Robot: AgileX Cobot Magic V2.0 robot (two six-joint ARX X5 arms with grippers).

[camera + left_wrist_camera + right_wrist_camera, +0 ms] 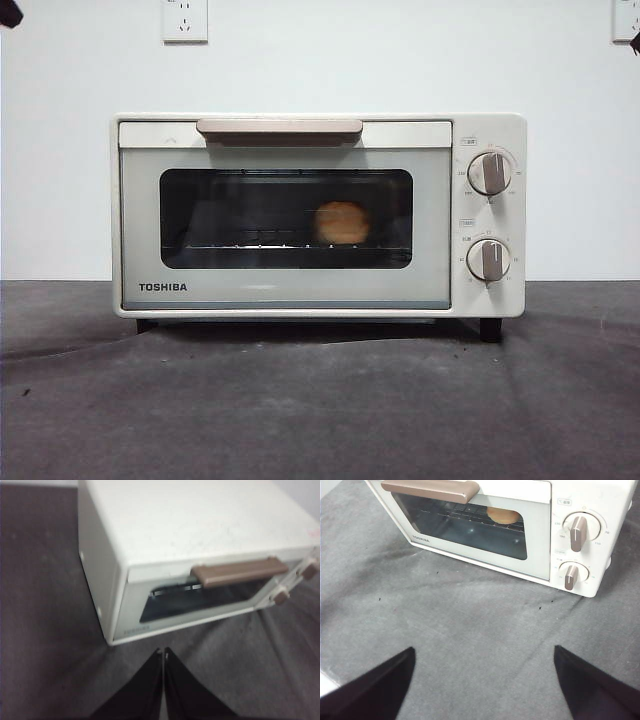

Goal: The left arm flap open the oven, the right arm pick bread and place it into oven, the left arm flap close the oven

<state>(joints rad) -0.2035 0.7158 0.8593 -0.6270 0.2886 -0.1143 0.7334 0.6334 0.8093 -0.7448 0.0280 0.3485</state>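
Observation:
The cream-white TOSHIBA oven [300, 215] stands in the middle of the table with its door shut. The golden bread [342, 222] lies inside on the wire rack, seen through the dark glass, and shows in the right wrist view [503, 514] too. My left gripper [163, 652] is shut and empty, held above the cloth in front of the oven's [200, 540] left corner, apart from the beige handle [240, 572]. My right gripper [485, 652] is open and empty, held high over the cloth in front of the oven [540, 525]. In the front view both arms show only as black tips at the top corners.
A dark grey cloth [320, 400] covers the table in front of the oven. Two grey knobs [489, 173] sit on the oven's right panel. A white wall with a socket [185, 20] stands behind.

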